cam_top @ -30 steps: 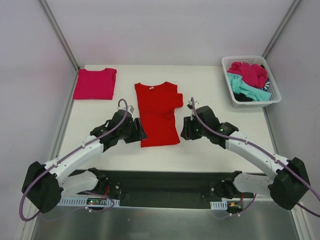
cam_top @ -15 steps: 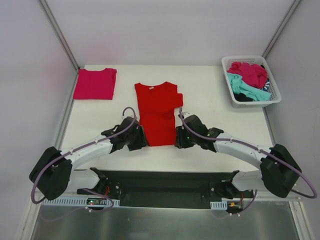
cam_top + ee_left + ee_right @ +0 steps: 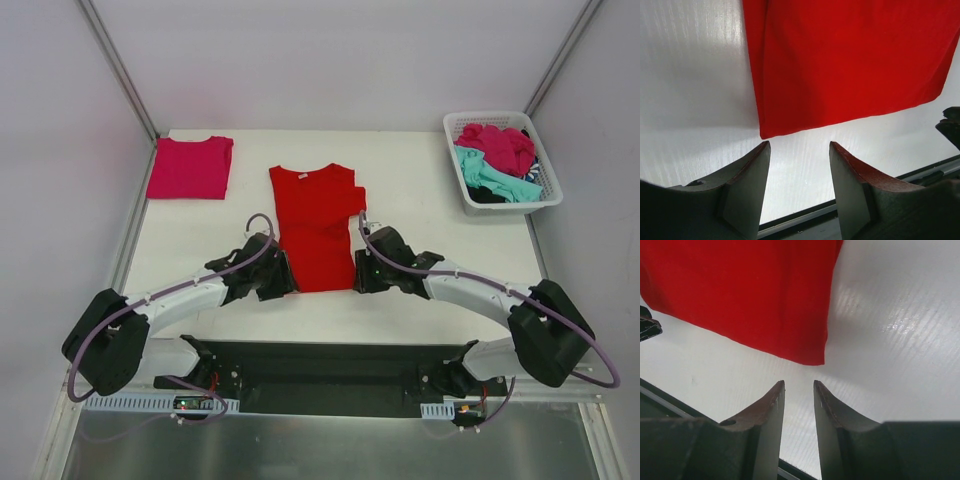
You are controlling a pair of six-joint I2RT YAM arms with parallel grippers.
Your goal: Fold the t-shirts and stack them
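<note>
A bright red t-shirt [image 3: 315, 222], sides folded in, lies flat in the table's middle with its hem toward me. My left gripper [image 3: 283, 281] is open and empty just short of the hem's left corner [image 3: 764, 134]. My right gripper [image 3: 356, 279] is open with a narrower gap, empty, just short of the hem's right corner [image 3: 817, 360]. A folded magenta-pink t-shirt [image 3: 191, 167] lies at the far left. Other magenta, teal and dark shirts [image 3: 497, 160] are heaped in the basket.
The white lattice basket [image 3: 546, 184] stands at the far right corner. The table's near edge and a dark rail [image 3: 330, 355] run right behind both grippers. White walls with metal posts enclose the table.
Both grippers moved down to the red shirt's hem corners. In the last half second they barely moved.
</note>
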